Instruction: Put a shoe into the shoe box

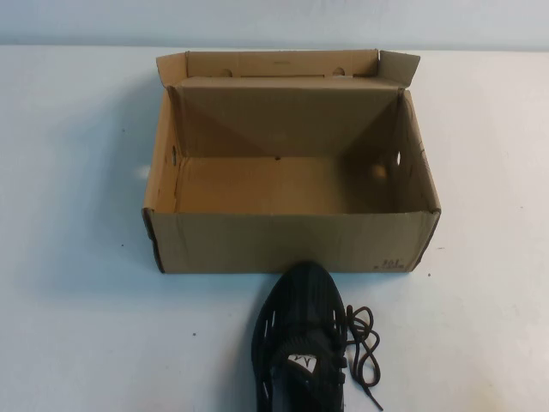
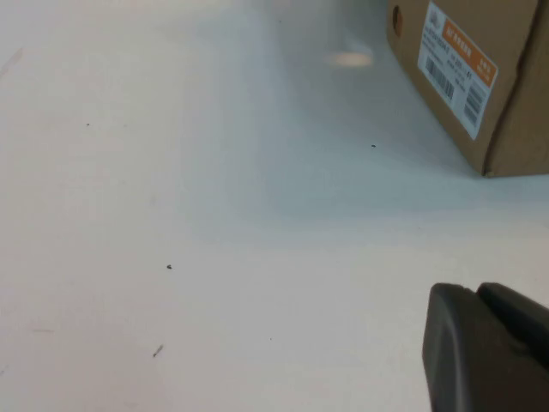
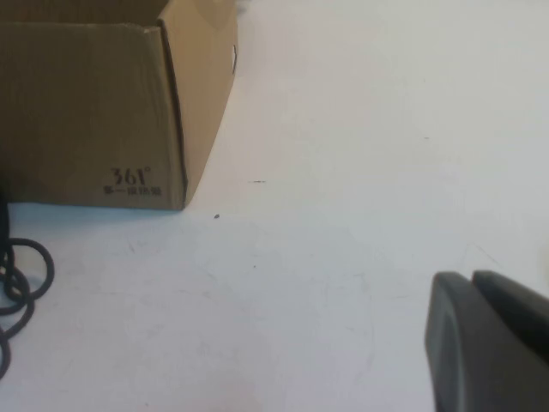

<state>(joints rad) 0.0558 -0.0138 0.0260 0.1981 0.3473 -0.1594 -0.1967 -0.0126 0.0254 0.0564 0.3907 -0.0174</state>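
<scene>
Shoe waiting on the table in front of the open box, both grippers off to the sides with fingers pressed together.

The black shoe (image 1: pixel 302 343) is lying on the white table (image 1: pixel 77 326), its toe pointing at the near wall of the shoe box (image 1: pixel 292 242) and sitting just beside it. Its dark laces (image 1: pixel 362 342) are spilling out on the robot's right side. The box is standing open with its lid flap (image 1: pixel 283 64) tipped up at the far side. The left gripper (image 2: pixel 477 343) is hanging low over bare table, near the box's side with the orange and white label (image 2: pixel 457 67), well apart from the shoe. The right gripper (image 3: pixel 473 335) is hanging near the box corner with the small print (image 3: pixel 130 180); only a loop of lace is showing there. Neither gripper is touching anything.
</scene>
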